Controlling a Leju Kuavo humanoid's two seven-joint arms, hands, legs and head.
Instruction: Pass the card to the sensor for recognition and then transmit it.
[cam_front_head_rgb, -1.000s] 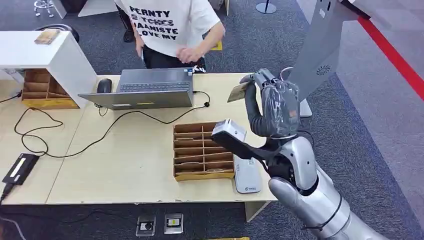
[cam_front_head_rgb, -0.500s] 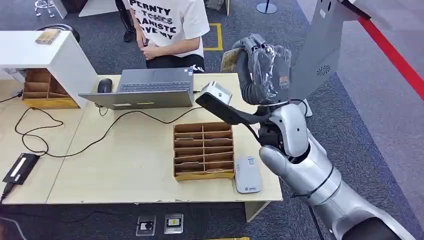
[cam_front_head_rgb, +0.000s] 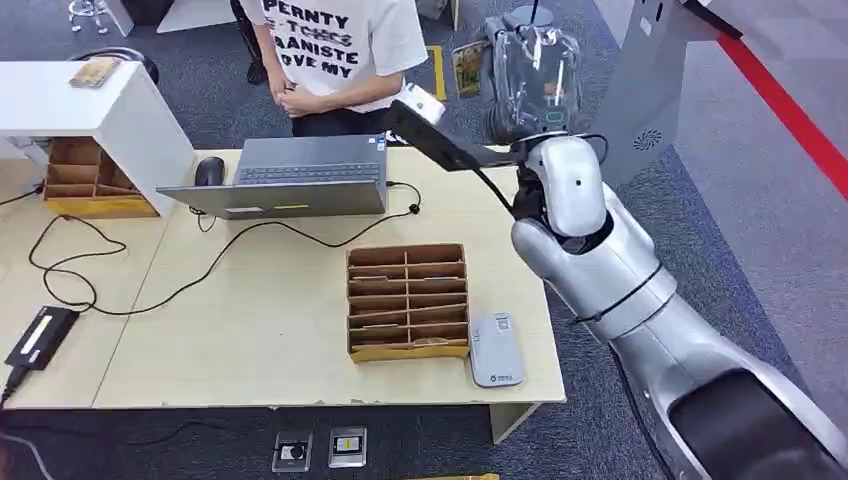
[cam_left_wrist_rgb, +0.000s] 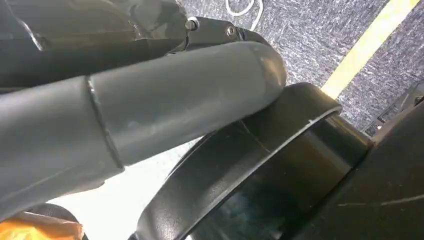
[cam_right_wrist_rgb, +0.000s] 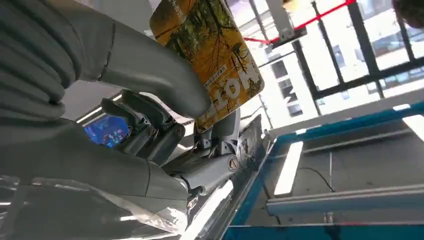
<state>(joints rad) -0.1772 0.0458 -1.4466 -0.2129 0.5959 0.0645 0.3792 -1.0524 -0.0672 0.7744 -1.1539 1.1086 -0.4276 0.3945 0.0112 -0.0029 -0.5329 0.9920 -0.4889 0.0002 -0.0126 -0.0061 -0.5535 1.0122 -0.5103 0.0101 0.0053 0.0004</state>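
My right hand (cam_front_head_rgb: 527, 82) is raised high above the table's far edge, wrapped in clear plastic. It pinches a yellow card (cam_front_head_rgb: 466, 68) with an autumn-tree print, held upright beside the person (cam_front_head_rgb: 340, 45) in a white T-shirt. The right wrist view shows the card (cam_right_wrist_rgb: 215, 55) clamped between the grey thumb (cam_right_wrist_rgb: 150, 75) and the darker fingers. The white card sensor (cam_front_head_rgb: 497, 350) lies flat near the table's front right corner, well below the hand and nearer to me. In the left wrist view a thick grey part of my left hand (cam_left_wrist_rgb: 150, 115) crosses the picture; its fingers are hidden.
A brown compartment box (cam_front_head_rgb: 407, 300) sits left of the sensor. A grey laptop (cam_front_head_rgb: 300, 175) with a mouse (cam_front_head_rgb: 209, 171) and cables lies at the far side. A tall grey kiosk stand (cam_front_head_rgb: 650, 90) rises right of my hand. A white shelf (cam_front_head_rgb: 100, 110) stands at far left.
My right arm has swung up and away from the table, carrying the card from above the table's right part towards the person, who has drawn both hands in close.
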